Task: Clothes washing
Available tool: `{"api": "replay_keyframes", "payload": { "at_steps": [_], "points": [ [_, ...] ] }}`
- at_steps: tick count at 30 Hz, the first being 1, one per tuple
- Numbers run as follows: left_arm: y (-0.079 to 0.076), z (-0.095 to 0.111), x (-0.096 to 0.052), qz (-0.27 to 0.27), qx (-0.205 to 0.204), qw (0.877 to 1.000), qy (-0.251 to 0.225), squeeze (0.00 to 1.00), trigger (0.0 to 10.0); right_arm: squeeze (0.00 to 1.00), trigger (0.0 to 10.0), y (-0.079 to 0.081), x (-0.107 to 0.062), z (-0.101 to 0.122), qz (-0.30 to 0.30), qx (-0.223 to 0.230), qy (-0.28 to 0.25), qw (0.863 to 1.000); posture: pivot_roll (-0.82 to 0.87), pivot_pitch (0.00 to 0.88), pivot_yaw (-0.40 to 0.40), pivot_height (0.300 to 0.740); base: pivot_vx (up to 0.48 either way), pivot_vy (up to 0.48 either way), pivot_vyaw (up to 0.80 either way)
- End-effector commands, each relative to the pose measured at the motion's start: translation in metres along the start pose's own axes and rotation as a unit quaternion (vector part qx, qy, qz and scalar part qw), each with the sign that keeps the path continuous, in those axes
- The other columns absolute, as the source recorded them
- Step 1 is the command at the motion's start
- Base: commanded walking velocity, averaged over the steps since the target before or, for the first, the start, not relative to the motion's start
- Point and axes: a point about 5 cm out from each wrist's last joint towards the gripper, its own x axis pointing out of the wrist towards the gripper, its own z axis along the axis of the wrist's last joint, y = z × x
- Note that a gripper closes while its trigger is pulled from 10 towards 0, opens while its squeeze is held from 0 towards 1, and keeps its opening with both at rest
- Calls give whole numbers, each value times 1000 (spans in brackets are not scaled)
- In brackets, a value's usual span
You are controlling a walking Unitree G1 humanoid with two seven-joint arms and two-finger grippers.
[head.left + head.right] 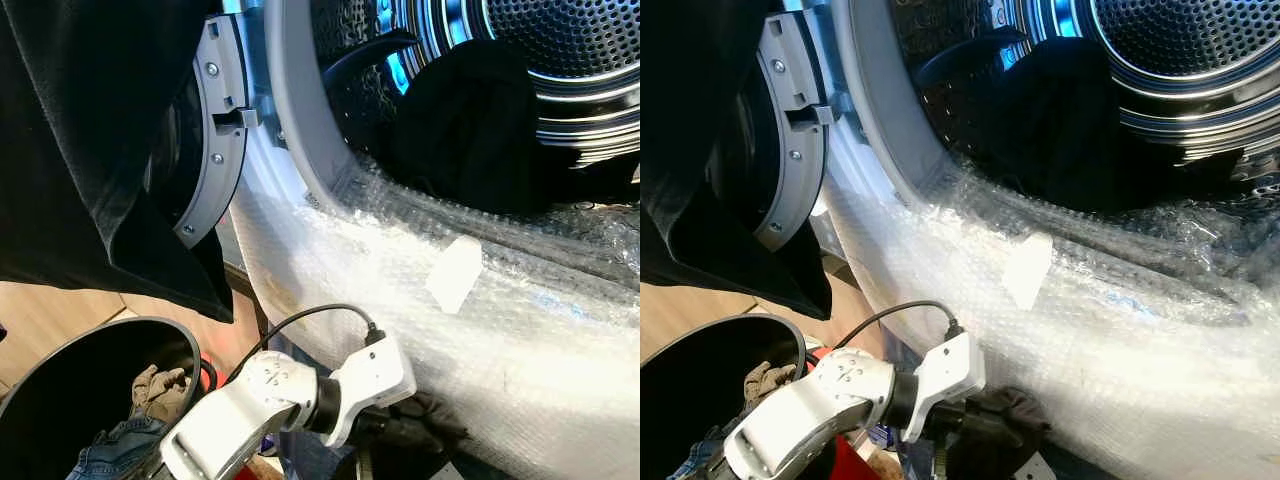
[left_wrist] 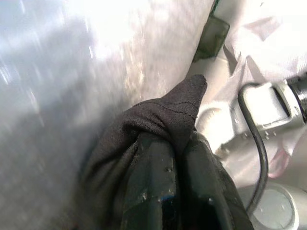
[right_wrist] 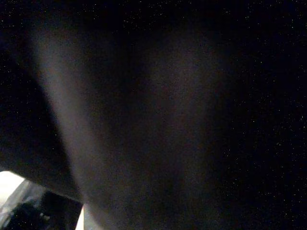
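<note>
1. Left gripper (image 2: pixel 163 191): low in front of the washer, below the drum mouth. My fingers are closed on a black cloth (image 2: pixel 158 124), which is bunched around them and peaks beyond the tips. In the left eye view the arm (image 1: pixel 270 400) reaches forward and right, with the cloth (image 1: pixel 410 425) dark at its end.
2. Drum (image 1: pixel 560 60): up and to the right of the left gripper, mouth open, dark laundry (image 1: pixel 470 130) already inside. The bubble-wrapped front (image 1: pixel 420 330) of the washer stands between gripper and mouth, just beside the cloth.
3. Key relation, as I judge it: the load must rise over the wrapped lip, then go forward and right into the drum. The left arm is the nearer one and already has the cloth.
4. Door (image 1: pixel 215 130): swung open on the left, a black garment (image 1: pixel 90 140) hanging in front of it.
5. Basket (image 1: pixel 90 400): at lower left, jeans (image 1: pixel 115 450) and other clothes in it.
6. Right gripper: wrist view dark; I cannot tell its state.
</note>
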Motion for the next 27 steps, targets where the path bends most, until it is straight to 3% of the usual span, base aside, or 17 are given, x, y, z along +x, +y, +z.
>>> {"api": "replay_keyframes", "payload": {
  "at_steps": [1, 8, 9, 10, 12, 13, 27],
  "points": [
    [2, 10, -1, -1, 10, 1000, -16, 0, 0, 0, 10000, 2, 0, 3, -2, 4, -9, 1000, -35, 6, 37, 740, 0, 0, 0],
    [7, 11, -3, 7, 12, 1000, -14, 0, 0, 0, 10000, 0, 2, 0, -11, 18, -6, 1000, -31, 23, 42, 740, 0, 0, 0],
    [8, 11, -4, 11, 11, 1000, -13, 0, 0, 0, 9059, -1, 3, 2, -11, 16, -9, 1000, -29, 24, 41, 740, 0, 0, 0],
    [8, 11, -4, 12, 11, 1000, -13, 0, 0, 0, 4196, -1, 2, 3, -10, 15, -11, 1000, -27, 32, 41, 740, 0, 0, 0],
    [8, 10, -4, 14, 8, 1000, -13, 0, 0, 0, 1765, -1, 2, 4, -8, 15, -14, 1000, -23, 27, 38, 740, 0, 0, 0],
    [8, 10, -5, 15, 8, 1000, -13, 0, 0, 0, 0, -2, 3, 6, -9, 15, -16, 1000, -22, 28, 39, 740, 0, 0, 0],
    [10, 9, -8, 22, 3, 1000, -13, 0, 0, 0, 0, 0, 1, 8, -1, 44, -34, 998, -23, 39, 43, 740, 0, 0, 0]
  ]
}}
